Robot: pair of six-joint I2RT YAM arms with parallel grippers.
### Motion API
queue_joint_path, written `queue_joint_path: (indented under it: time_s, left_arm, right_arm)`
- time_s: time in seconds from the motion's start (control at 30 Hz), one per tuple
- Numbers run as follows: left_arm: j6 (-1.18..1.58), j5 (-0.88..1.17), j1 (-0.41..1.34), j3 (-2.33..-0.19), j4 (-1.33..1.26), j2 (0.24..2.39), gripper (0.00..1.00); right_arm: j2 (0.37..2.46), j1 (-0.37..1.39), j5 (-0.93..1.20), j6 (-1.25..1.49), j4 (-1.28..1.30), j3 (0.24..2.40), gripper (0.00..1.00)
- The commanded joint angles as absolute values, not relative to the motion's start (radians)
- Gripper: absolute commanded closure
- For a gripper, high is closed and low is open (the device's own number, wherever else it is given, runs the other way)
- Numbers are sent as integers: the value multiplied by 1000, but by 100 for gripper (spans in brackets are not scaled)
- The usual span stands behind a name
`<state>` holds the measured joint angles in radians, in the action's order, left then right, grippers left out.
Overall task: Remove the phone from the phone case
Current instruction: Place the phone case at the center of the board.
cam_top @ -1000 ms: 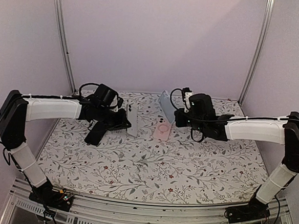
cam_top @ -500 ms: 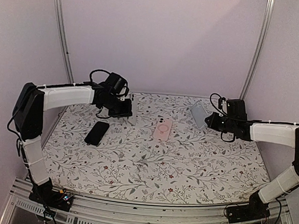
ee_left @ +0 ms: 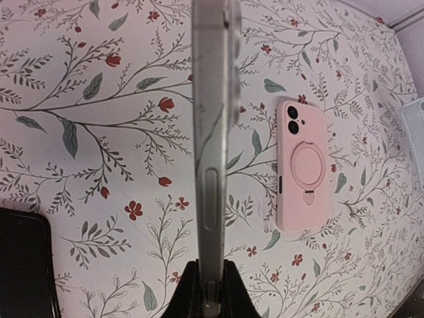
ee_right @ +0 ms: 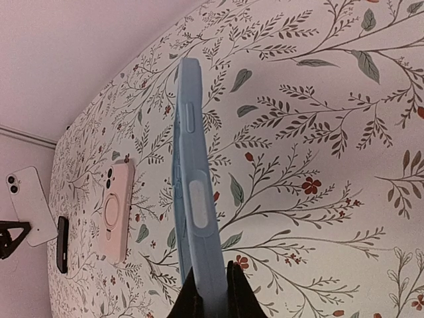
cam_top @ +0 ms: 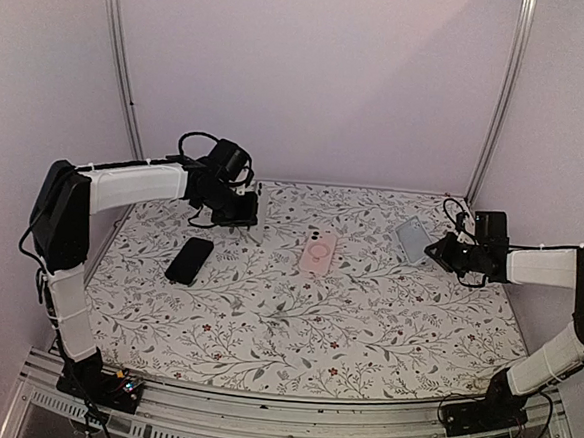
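The white slab phone point(ee_left: 212, 132) is clamped edge-on by the closed left gripper point(ee_left: 211, 291) and held up left of the flat pink ring-backed case point(cam_top: 318, 252); left forearm level, wrist angled down. Pale blue phone case point(ee_right: 192, 185) — pinched by the right gripper point(ee_right: 211, 286), well right of the pink case; right arm outstretched, low.

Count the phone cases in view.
2. A blue case is clamped in the right gripper; a pink case lies flat in the middle. The black phone at left may wear one too.
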<state>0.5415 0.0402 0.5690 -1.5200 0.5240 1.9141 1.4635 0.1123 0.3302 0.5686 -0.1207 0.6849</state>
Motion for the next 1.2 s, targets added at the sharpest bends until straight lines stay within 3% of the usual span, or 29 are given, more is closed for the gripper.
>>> queue_joint_path:
  time_s: [0.0,0.67,0.93,1.17]
  left_arm:
    - [514,31,560,-1545,510,1901,100]
    - [460,16,551,-1616,535,1966,100]
    - [442,3,549,-1656,551,2004,100]
    - [425,4,546,-1694,575,2044,100]
  right_arm:
    - [1489,97,362,579,-153,678,94]
    - [1553,86,273,530,-82,675,76]
    - [1542,87,214,501,-40,685,56]
    - [1527,87,169,473,-3,697,32]
